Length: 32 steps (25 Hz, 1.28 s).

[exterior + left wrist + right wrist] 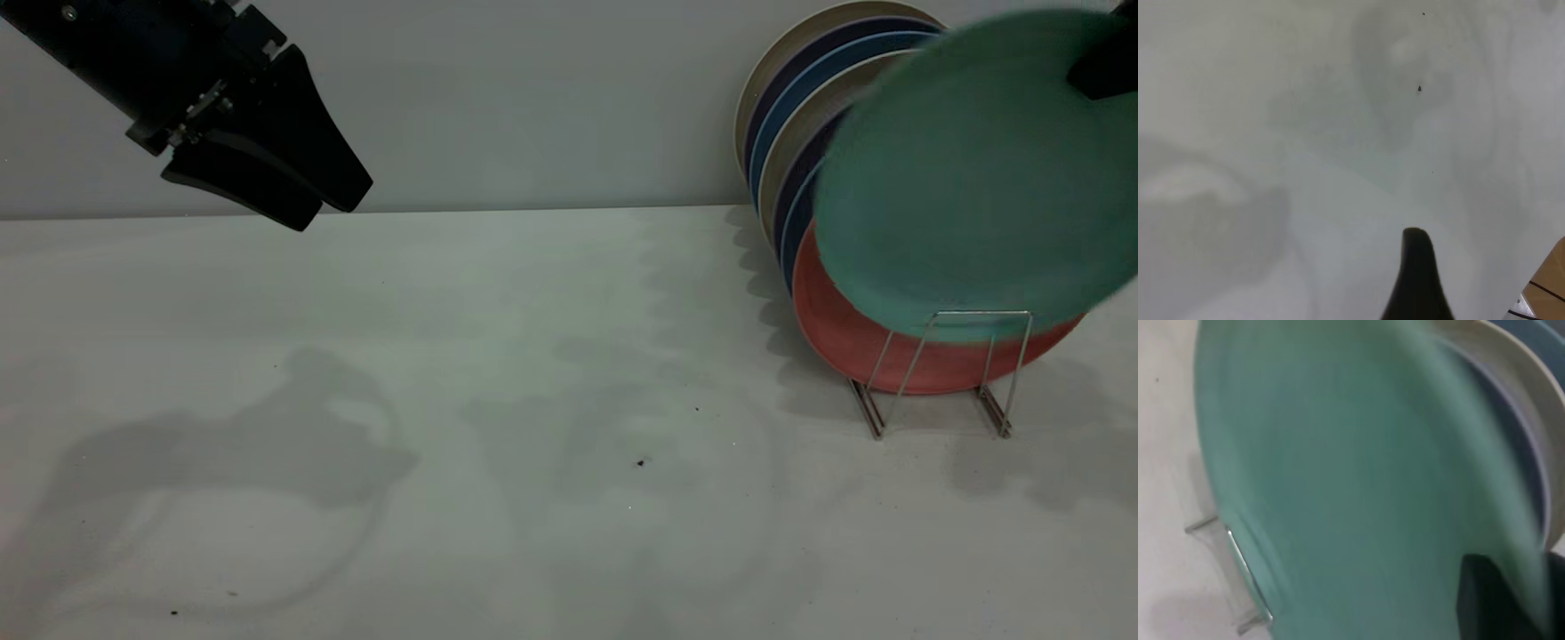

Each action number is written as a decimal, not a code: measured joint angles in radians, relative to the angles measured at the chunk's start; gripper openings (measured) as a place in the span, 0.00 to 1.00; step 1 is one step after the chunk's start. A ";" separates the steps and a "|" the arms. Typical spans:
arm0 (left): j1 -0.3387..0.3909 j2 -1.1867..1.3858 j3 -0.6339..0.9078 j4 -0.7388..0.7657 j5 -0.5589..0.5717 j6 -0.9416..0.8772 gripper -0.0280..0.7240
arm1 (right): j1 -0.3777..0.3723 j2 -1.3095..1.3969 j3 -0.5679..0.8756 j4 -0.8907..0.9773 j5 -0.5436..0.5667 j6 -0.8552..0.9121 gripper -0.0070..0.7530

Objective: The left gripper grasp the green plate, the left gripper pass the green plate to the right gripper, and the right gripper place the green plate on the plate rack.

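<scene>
Right hand (1102,67) is letting go of the green plate (969,169) at its upper edge, clear of the bench (533,400), in front of the plates already standing in the rack (942,369). Its lower rim sits just behind the front wire loop, against the pink plate (853,342). Left hand (333,200) hangs well apart, high at the far side, fingers wide open and holding nothing. Judging by this, the handover is done and racking is under way; the plate is now being released into the front slot.

Probably a lab bench: bare white table (533,400), plain grey wall (533,107).
</scene>
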<state>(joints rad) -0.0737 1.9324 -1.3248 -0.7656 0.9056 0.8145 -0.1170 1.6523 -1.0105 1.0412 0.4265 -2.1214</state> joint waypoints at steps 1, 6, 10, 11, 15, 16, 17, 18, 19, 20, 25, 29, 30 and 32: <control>0.000 0.000 0.000 0.000 0.000 0.000 0.82 | 0.000 0.000 0.000 0.002 0.001 0.000 0.30; 0.000 0.000 0.000 0.000 0.000 0.000 0.82 | 0.000 0.000 0.000 0.006 0.029 0.000 0.44; 0.000 0.000 0.000 0.000 0.000 0.000 0.82 | 0.000 0.000 0.000 0.048 0.085 0.000 0.45; 0.000 0.000 0.000 0.000 0.000 0.000 0.82 | 0.000 0.000 0.000 0.061 0.100 0.000 0.45; 0.000 0.000 0.000 0.000 0.001 0.000 0.82 | 0.000 -0.005 0.000 0.097 0.168 0.000 0.45; 0.000 0.000 0.000 0.000 0.001 0.000 0.82 | 0.000 -0.011 0.000 0.106 0.189 0.000 0.45; 0.000 0.000 0.000 0.000 0.001 0.000 0.82 | 0.000 -0.020 0.000 0.115 0.215 0.001 0.45; 0.000 0.000 0.000 0.001 0.004 0.000 0.82 | 0.000 -0.033 0.000 0.128 0.238 0.009 0.45; 0.001 -0.002 0.000 0.002 0.012 0.000 0.82 | 0.000 -0.051 0.000 0.141 0.268 0.034 0.45; 0.001 -0.009 0.000 0.005 0.024 0.000 0.82 | 0.000 -0.069 0.000 0.152 0.297 0.082 0.45; 0.038 -0.126 -0.012 0.034 0.124 -0.047 0.82 | 0.000 -0.247 0.000 0.119 0.426 0.606 0.46; 0.074 -0.303 -0.013 0.096 0.213 -0.135 0.82 | 0.000 -0.428 0.000 -0.096 0.582 1.031 0.46; 0.079 -0.355 -0.013 0.127 0.230 -0.160 0.82 | 0.000 -0.467 0.000 -0.161 0.633 1.119 0.46; 0.085 -0.451 -0.015 0.195 0.260 -0.225 0.82 | 0.000 -0.526 0.000 -0.268 0.739 1.266 0.46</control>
<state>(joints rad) 0.0109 1.4812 -1.3399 -0.5705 1.1657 0.5892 -0.1170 1.1260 -1.0105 0.7728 1.1650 -0.8552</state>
